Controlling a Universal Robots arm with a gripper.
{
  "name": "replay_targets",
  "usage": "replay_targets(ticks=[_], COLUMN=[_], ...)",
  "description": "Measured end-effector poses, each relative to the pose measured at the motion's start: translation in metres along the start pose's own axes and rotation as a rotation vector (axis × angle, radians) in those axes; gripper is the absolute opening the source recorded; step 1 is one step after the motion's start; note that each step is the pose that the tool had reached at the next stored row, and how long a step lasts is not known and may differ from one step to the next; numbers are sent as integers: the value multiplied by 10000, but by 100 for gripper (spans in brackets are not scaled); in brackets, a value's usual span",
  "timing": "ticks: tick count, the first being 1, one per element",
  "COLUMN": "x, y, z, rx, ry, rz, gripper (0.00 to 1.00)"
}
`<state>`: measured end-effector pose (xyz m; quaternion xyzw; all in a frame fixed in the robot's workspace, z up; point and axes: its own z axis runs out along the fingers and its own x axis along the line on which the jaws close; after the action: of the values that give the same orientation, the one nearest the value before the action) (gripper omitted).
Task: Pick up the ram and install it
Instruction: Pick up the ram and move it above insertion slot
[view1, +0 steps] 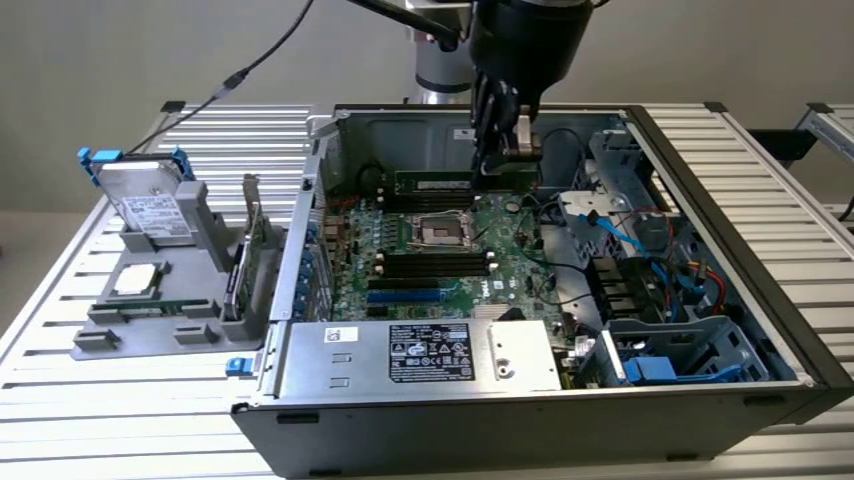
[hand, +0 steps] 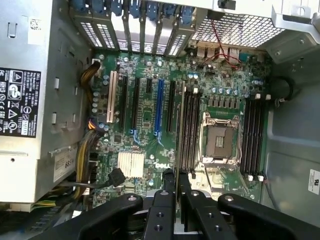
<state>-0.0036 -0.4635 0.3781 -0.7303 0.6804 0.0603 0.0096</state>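
Slatted metal table (view1: 134, 420), open computer case (view1: 534, 435): the arm reaches straight down inside.
Gripper (view1: 505, 160) clenched on the ram (view1: 434, 182), at the motherboard's (view1: 350, 262) twelve o'clock in the exterior view.

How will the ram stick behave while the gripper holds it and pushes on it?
The ram is a long, thin green board, so it is probably light and fairly stiff, yet likely fragile if bent. The gripper pinches only its flat faces over a short stretch, so it might pivot or slip under a push.
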Motion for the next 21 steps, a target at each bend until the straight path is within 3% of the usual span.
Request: replay_targets(ticks=[11, 21], x=[-221, -335], y=[-28, 25], z=[201, 246], rx=[-2, 1], ry=[25, 23], rz=[3, 27], gripper=[13, 13])
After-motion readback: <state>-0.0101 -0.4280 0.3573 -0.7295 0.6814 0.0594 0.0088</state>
